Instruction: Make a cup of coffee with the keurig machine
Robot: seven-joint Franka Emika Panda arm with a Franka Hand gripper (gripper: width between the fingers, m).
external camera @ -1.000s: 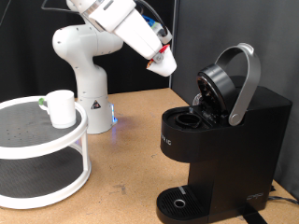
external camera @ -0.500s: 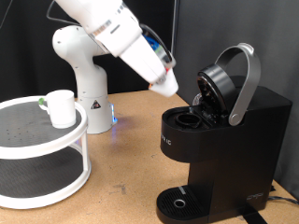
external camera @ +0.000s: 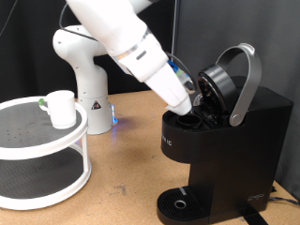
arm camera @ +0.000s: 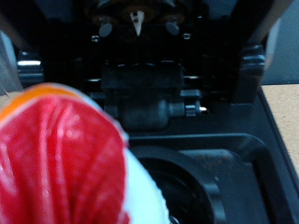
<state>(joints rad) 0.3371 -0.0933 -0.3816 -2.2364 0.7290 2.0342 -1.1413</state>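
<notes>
The keurig machine (external camera: 239,141) stands at the exterior view's right with its head (external camera: 217,89) lifted open and the grey handle band (external camera: 246,80) raised. My gripper (external camera: 192,105) reaches down to just above the open pod chamber (arm camera: 187,191); its fingertips are still visible there. In the wrist view a red-topped white pod (arm camera: 65,159) fills the near corner, held close before the camera and just above the chamber. The cup (external camera: 62,107), white with a greenish handle, stands on the round stand at the exterior view's left, far from the gripper.
A white two-tier round stand (external camera: 80,141) holds the cup on its top shelf. The robot's base (external camera: 86,80) stands behind it. The machine's round drip tray (external camera: 180,203) is at the bottom. A wooden table (external camera: 127,173) lies between stand and machine.
The arm has swung down and to the exterior view's right, bringing the gripper from up and to the left of the machine to just above its open pod chamber. The cup and the machine have not moved.
</notes>
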